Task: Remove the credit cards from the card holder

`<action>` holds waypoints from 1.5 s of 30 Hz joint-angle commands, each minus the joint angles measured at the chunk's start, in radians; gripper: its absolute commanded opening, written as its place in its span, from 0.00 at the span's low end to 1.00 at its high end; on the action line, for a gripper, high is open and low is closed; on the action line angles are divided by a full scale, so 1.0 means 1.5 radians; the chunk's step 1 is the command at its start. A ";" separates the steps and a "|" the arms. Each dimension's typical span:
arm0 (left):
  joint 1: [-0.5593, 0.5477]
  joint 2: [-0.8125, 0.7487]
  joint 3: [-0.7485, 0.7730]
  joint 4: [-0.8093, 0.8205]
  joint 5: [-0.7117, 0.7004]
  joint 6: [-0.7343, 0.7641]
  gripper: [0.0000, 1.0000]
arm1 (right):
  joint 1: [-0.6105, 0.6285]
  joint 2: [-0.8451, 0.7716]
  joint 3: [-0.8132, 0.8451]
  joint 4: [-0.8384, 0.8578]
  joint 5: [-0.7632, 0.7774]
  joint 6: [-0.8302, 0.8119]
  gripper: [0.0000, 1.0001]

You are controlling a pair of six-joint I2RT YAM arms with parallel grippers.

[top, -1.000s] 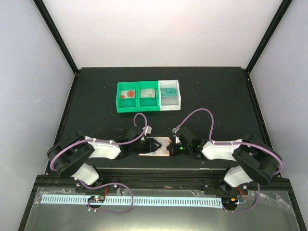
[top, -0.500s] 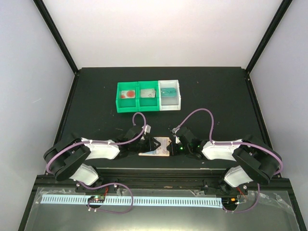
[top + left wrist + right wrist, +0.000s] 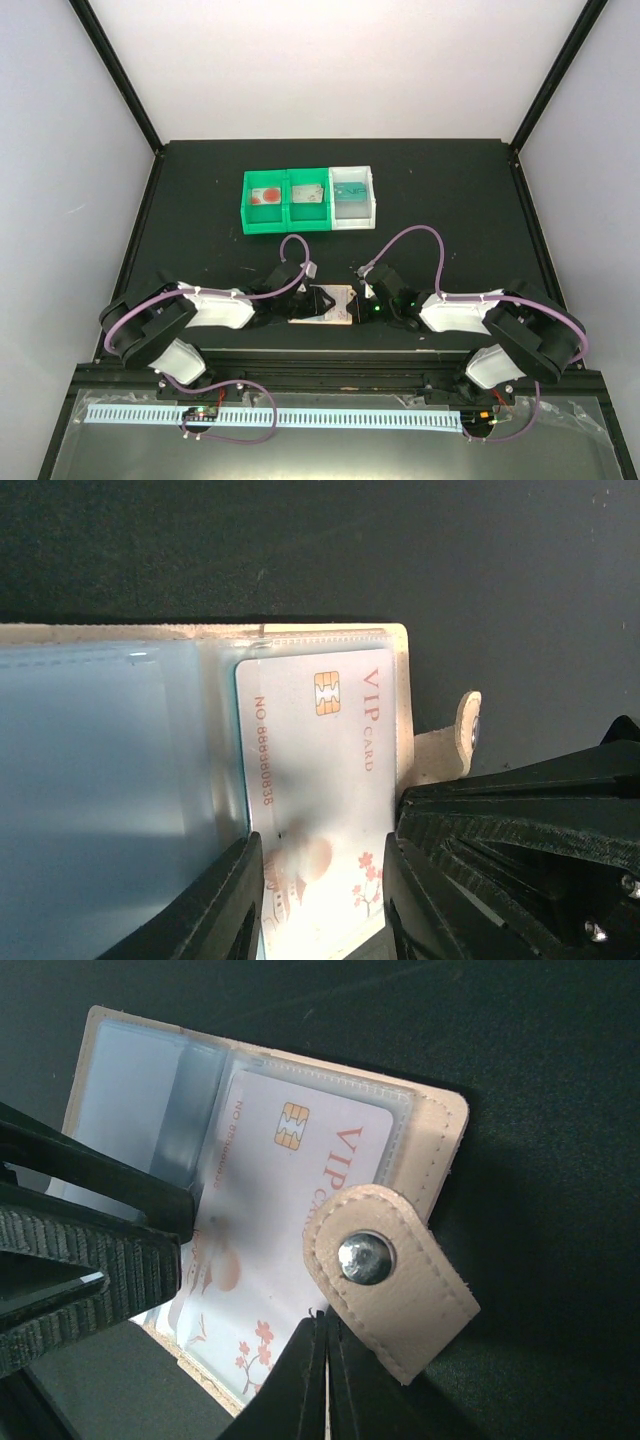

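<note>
The VIP card (image 3: 315, 770) is being straddled by the left gripper (image 3: 322, 848); whether it is being pinched cannot be told. The snap tab (image 3: 385, 1280) of the card holder (image 3: 110, 1090) is being shown just above the pressed-together right gripper (image 3: 325, 1335).

Left arm (image 3: 215, 308) and right arm (image 3: 455, 310) lie low, facing inward; left gripper (image 3: 322, 880) parted, right gripper (image 3: 325, 1365) pressed closed.

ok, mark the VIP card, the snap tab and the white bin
VIP card (image 3: 320, 775), left wrist view, white face below the chip.
snap tab (image 3: 425, 1312), right wrist view, leather beside the stud.
white bin (image 3: 354, 222), top external view, front wall.
</note>
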 commanded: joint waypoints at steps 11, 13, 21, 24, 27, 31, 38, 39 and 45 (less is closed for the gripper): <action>-0.012 -0.016 0.037 -0.068 -0.046 0.013 0.37 | 0.003 0.018 -0.017 -0.013 0.008 -0.003 0.03; -0.014 -0.027 0.046 -0.091 -0.059 0.021 0.37 | 0.002 0.017 -0.019 -0.012 0.008 -0.002 0.03; -0.022 0.008 0.062 -0.087 -0.047 0.022 0.38 | 0.003 0.016 -0.022 -0.010 0.008 -0.001 0.03; -0.025 0.020 0.073 -0.096 -0.041 0.022 0.40 | 0.003 0.014 -0.024 -0.009 0.009 -0.001 0.03; -0.029 0.023 0.076 -0.096 -0.037 0.018 0.41 | 0.002 0.014 -0.024 -0.009 0.009 -0.002 0.03; -0.030 0.018 0.074 -0.077 -0.016 0.004 0.41 | 0.003 0.014 -0.026 -0.007 0.009 -0.002 0.03; -0.031 -0.052 0.027 0.039 0.016 -0.043 0.38 | 0.003 0.010 -0.031 -0.003 0.012 -0.001 0.03; -0.031 -0.061 0.026 0.043 0.018 -0.043 0.38 | 0.003 0.009 -0.032 -0.004 0.013 -0.001 0.03; -0.031 -0.097 0.019 0.040 0.017 -0.046 0.38 | 0.003 0.009 -0.032 -0.002 0.015 -0.001 0.02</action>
